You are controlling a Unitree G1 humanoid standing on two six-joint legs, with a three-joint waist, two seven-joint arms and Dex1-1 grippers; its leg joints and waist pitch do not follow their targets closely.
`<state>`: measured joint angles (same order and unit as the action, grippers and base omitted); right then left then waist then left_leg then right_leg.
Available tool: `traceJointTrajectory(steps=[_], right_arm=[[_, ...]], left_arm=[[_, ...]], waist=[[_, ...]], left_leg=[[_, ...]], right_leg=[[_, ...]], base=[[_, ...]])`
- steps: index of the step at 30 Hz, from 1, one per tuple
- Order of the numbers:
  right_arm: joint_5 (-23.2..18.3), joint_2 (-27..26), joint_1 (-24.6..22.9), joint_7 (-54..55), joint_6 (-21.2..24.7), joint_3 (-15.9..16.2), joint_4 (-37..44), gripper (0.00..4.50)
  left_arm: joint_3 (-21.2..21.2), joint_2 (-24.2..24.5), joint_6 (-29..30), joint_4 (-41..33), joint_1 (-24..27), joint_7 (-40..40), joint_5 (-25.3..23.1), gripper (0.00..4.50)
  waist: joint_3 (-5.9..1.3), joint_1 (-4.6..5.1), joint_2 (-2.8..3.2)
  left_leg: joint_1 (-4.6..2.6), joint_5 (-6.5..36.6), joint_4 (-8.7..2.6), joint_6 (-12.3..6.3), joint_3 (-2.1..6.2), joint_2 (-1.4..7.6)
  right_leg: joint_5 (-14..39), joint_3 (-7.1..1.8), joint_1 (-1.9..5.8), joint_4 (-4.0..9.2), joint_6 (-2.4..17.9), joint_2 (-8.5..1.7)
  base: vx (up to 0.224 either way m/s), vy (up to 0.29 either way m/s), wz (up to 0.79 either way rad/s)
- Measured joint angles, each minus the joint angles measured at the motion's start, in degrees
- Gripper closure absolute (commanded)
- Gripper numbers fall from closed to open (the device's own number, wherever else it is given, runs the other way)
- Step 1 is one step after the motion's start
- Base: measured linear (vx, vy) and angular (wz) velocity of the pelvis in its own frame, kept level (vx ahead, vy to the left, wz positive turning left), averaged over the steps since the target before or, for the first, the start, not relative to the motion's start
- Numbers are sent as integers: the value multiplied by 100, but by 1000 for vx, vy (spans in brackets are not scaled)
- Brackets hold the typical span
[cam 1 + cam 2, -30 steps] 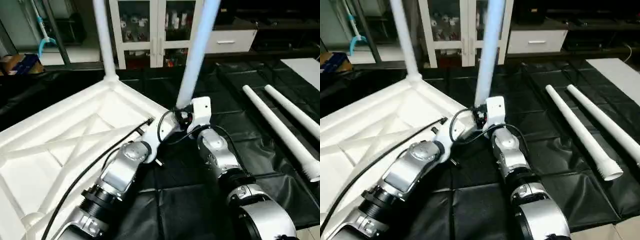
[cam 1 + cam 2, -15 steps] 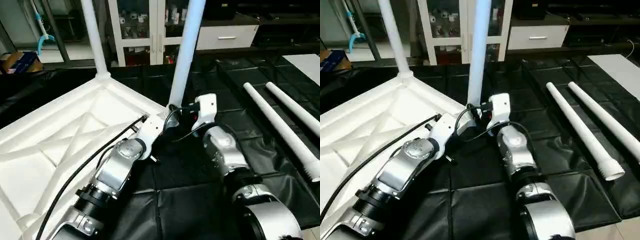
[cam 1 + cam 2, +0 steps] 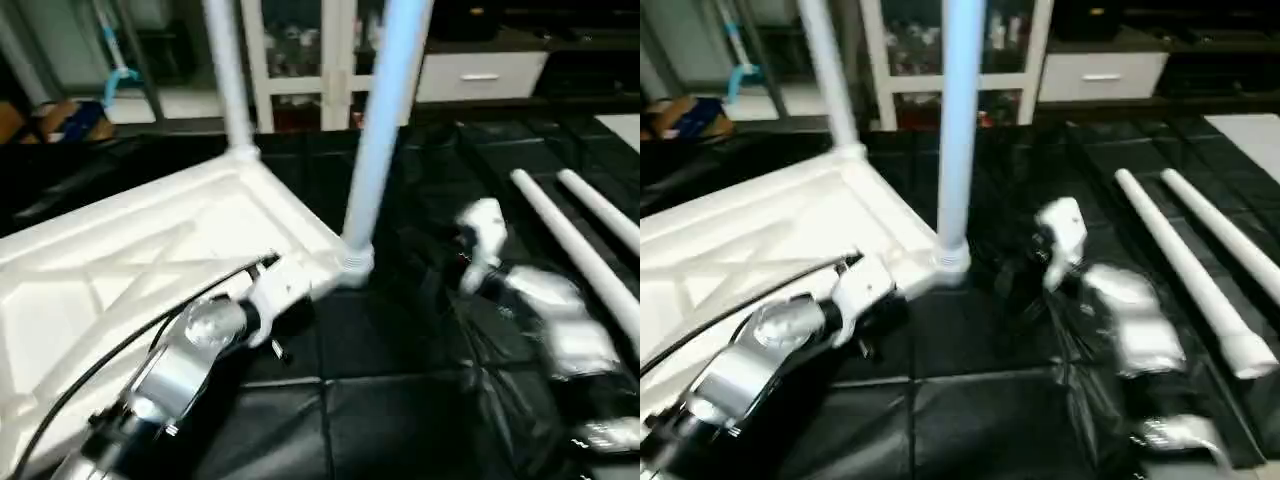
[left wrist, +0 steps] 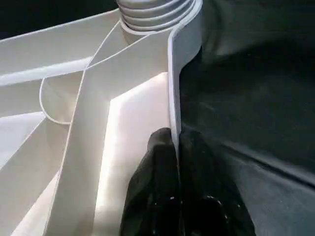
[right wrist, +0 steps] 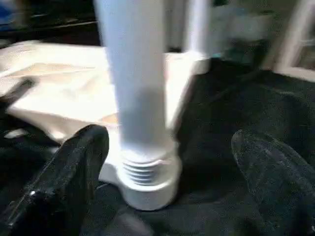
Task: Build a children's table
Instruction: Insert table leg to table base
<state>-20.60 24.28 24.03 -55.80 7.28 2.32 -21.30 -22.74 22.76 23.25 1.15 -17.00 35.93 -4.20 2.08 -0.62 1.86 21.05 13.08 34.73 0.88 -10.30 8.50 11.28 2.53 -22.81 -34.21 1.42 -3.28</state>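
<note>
The white table top (image 3: pixel 120 270) lies upside down at the left, its X ribs facing up. One leg (image 3: pixel 228 80) stands upright in the far corner. A second leg (image 3: pixel 385 120) stands in the near right corner socket (image 3: pixel 352 262), with threads (image 5: pixel 147 169) showing above the socket. Two loose legs (image 3: pixel 575 255) lie on the mat at the right. My left gripper (image 4: pixel 174 142) is shut on the top's rim (image 4: pixel 184 44) just short of that socket. My right gripper (image 5: pixel 170 137) is open, its fingers (image 5: pixel 74 167) spread wide a short way back from the leg.
A black mat (image 3: pixel 400 380) covers the floor under the work. A white glass-door cabinet (image 3: pixel 300 60) and a white drawer unit (image 3: pixel 480 75) stand behind. A box (image 3: pixel 60 115) sits at the far left. My right forearm (image 3: pixel 555 310) lies between the corner leg and the loose legs.
My right gripper has let go of the corner leg and drawn back to the right. The left gripper stays on the rim. The head camera has shifted.
</note>
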Motion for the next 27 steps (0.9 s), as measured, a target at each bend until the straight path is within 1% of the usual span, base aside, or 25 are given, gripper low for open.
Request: traceJointTrajectory(steps=[4,6,9,12,18,23,25,26,27], right_arm=[[-149,349,-205,-602,334,225,375,8],[-120,483,-280,-825,384,340,461,8],[-42,515,-325,-950,389,483,537,8],[64,509,-308,-961,396,498,540,8],[72,524,-69,-1086,484,520,456,8],[101,527,14,-1199,487,600,310,8],[101,527,29,-1324,503,621,282,8],[103,531,40,-1369,504,632,255,25],[103,544,42,-1412,504,640,243,25]], left_arm=[[-73,66,-71,-199,139,219,11,450],[-86,104,-106,-291,209,359,34,450],[-87,154,-119,-412,303,515,77,450],[-113,199,-118,-508,360,659,130,450],[-186,209,-68,-644,398,882,183,450],[-219,208,-68,-678,399,1028,217,450],[-219,213,-68,-678,399,1064,223,450],[-223,221,-68,-686,399,1080,225,450],[-228,224,-67,-695,402,1087,225,450]], waist=[[-2,-83,4],[-2,-122,5],[-4,-140,8],[-3,-154,5],[1,-188,-1],[2,-237,-2],[1,-241,0],[3,-242,-4],[4,-246,-5]], left_leg=[[-2,0,8,0,-10,-1],[-2,0,10,0,-13,-1],[-3,0,12,0,-14,-1],[-3,-1,17,1,-16,-1],[-2,-18,22,7,-24,0],[-2,-27,30,4,-29,-1],[-1,-27,34,5,-29,0],[-1,-28,35,6,-29,0],[-1,-29,37,7,-29,1]], right_leg=[[0,-1,6,-3,0,-9],[0,-1,7,-4,0,-11],[0,-1,6,-10,0,-12],[1,-1,5,-19,-1,-15],[0,-1,7,-32,-1,-22],[1,-4,6,-51,-1,-26],[1,-4,3,-58,-2,-27],[1,-4,3,-61,-2,-27],[1,-3,3,-64,-2,-27]], base=[[0,0,0],[0,0,0],[0,0,0],[0,0,0],[0,0,0],[0,0,0],[0,0,0],[0,0,0],[0,0,0]])
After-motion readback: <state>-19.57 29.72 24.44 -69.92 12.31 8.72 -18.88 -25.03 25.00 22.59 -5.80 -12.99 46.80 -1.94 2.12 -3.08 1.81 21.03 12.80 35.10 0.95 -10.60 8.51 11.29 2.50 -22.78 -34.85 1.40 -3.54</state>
